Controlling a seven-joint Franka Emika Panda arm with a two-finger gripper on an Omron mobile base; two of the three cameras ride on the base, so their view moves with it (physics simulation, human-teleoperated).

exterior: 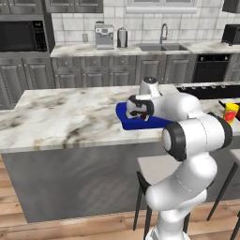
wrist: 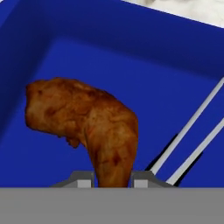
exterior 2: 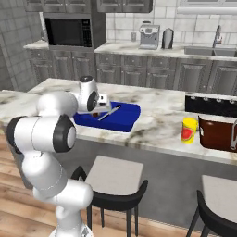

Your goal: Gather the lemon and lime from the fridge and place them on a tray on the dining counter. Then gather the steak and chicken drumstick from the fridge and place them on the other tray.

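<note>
The chicken drumstick (wrist: 87,127) hangs just above the floor of the blue tray (exterior 2: 127,121) on the dining counter (exterior 2: 157,125), its narrow end clamped in the closed gripper (wrist: 112,179). Release is what remains for it; whether the steak, lemon and lime are placed cannot be told.

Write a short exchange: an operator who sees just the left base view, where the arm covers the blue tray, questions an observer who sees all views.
Operator: The arm blocks my sight. Is anything held?
Observer: Yes. The gripper is shut on the thin end of the drumstick.
Operator: Where is it relative to the blue tray?
Observer: Over the tray's inside; I cannot tell if it touches the floor.
Operator: Anything else in that tray?
Observer: A metal utensil lies in it, beside the drumstick.
</note>
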